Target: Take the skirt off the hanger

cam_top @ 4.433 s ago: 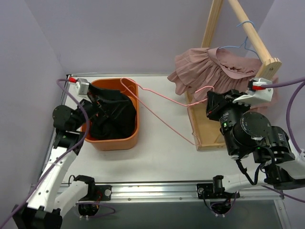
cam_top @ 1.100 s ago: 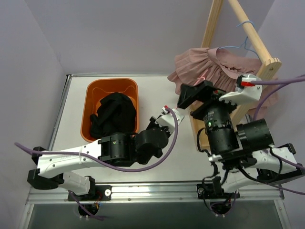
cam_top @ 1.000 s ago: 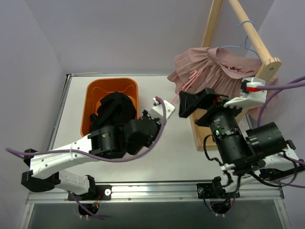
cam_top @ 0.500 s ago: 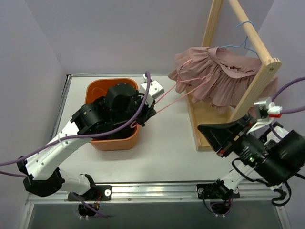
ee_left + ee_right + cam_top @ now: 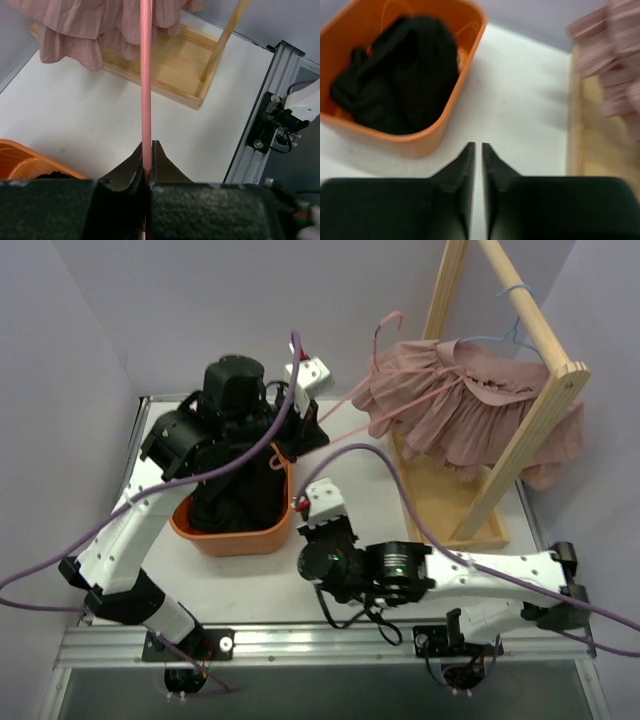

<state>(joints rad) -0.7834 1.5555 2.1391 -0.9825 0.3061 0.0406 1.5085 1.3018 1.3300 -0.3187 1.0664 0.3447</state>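
A pink pleated skirt (image 5: pixel 455 400) drapes over the wooden rack (image 5: pixel 520 430), under a blue hanger (image 5: pixel 513 332) hooked on the top rod. My left gripper (image 5: pixel 305 430) is raised above the orange bin and shut on the thin pink hanger (image 5: pixel 345 400). Its wire (image 5: pixel 146 75) runs straight out from between the fingertips of the left gripper (image 5: pixel 148 149) toward the skirt (image 5: pixel 95 30). The hook (image 5: pixel 386 320) stands at the skirt's left edge; whether it is caught in the cloth I cannot tell. My right gripper (image 5: pixel 318 515) is held well above the table, by the bin; in its wrist view the right gripper (image 5: pixel 478 146) is shut and holds nothing.
An orange bin (image 5: pixel 235 538) with a black garment (image 5: pixel 402 85) in it stands at the left, under the left arm. The rack's wooden base (image 5: pixel 165 75) lies on the white table at the right. Purple cables loop over the middle.
The left arm has taken hold of the pink hanger and moved a little toward the rack. The right arm has come down, swung left toward the bin, and its jaws have shut.
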